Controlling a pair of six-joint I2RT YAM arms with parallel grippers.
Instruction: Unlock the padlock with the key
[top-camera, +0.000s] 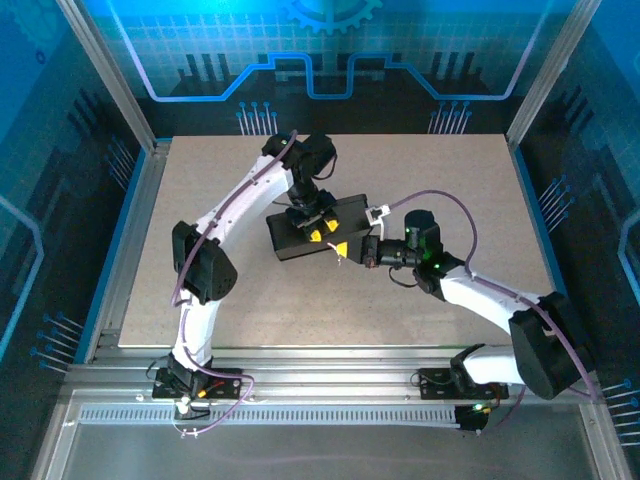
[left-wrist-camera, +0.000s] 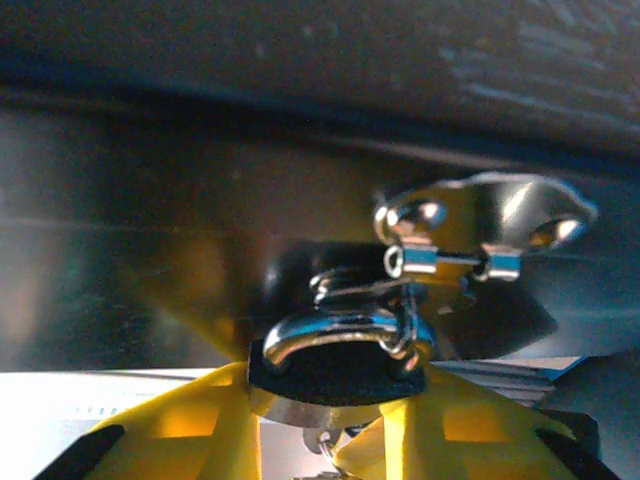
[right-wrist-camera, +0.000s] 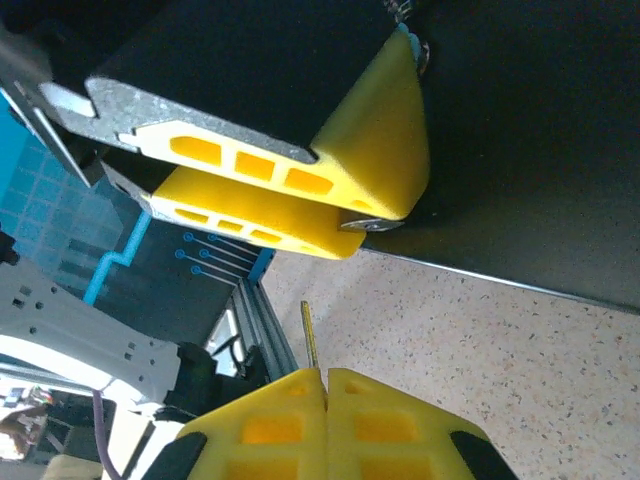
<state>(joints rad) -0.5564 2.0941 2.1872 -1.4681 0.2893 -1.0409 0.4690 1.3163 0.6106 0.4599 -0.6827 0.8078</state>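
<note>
The padlock, hung by its shackle through a metal hasp on the black box at mid-table, is clamped by the left gripper, its jaws set narrow. The key is pinched in the fully closed right gripper, at the front edge of the box, with its tip apart from the left gripper's yellow fingers.

The padlock and hasp gleam as polished metal; the box is matt black, the tabletop speckled and grainy, the fingers smooth yellow plastic.
</note>
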